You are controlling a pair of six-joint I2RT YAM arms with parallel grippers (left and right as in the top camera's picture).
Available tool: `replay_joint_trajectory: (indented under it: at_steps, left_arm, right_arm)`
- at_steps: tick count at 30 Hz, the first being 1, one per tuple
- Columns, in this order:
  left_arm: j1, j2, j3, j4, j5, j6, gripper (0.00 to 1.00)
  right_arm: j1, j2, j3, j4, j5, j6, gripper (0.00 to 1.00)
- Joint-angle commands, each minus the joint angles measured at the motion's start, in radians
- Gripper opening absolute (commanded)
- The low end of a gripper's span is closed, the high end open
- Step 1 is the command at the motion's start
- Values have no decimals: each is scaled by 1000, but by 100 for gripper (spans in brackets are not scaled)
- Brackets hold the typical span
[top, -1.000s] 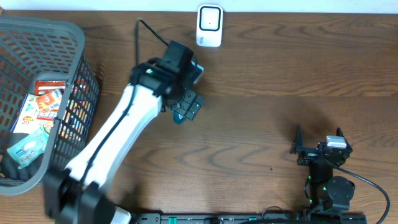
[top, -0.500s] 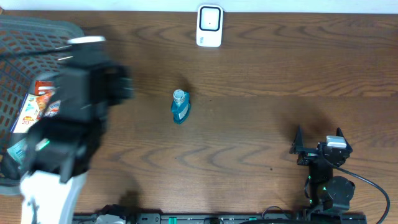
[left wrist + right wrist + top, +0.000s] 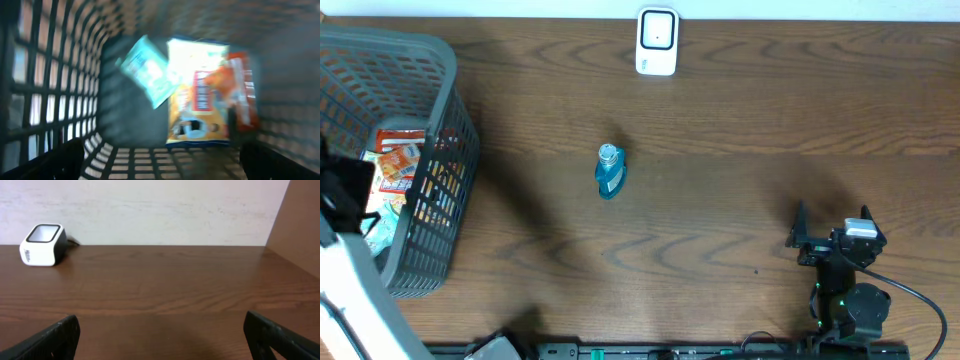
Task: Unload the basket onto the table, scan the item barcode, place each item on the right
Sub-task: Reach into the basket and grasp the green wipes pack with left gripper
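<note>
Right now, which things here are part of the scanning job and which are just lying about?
Job: scanner, basket, orange pack and teal packet inside it, bottle standing on the table, left gripper open above the basket's contents.
Idle: right gripper, open, parked at the table's near edge.

Teal bottle point(image 3: 609, 178), grey grid-patterned basket point(image 3: 448, 70), white scanner point(image 3: 657, 42), brown wood-grain table point(image 3: 770, 120).

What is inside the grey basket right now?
An orange-and-white snack packet and a teal packet lie on the basket floor. A yellow-and-white packet and a red packet show beneath the orange one; the wrist view is blurred.
</note>
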State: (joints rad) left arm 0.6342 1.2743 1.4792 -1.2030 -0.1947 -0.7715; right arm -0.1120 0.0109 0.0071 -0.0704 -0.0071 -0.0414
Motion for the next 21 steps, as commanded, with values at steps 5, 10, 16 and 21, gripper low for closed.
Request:
replay_joint_trajectory:
  at_steps: [5,10,16,21]
  left_arm:
    - [88,134,-145,77,64,-189,99]
    - [89,224,-230,192,64,-188,99]
    - [90,320,-286,297,64,-189,99]
    - [106,342,-340,373,47,-233,100]
  right_arm:
    - [-4,-4,-2,-4,1,-12,99]
    - [-4,-4,-2,-4,1,-13,99]
    - [-4,-4,-2,-4,1,-13,99]
    - [-4,-4,-2,-4,1,-13,99]
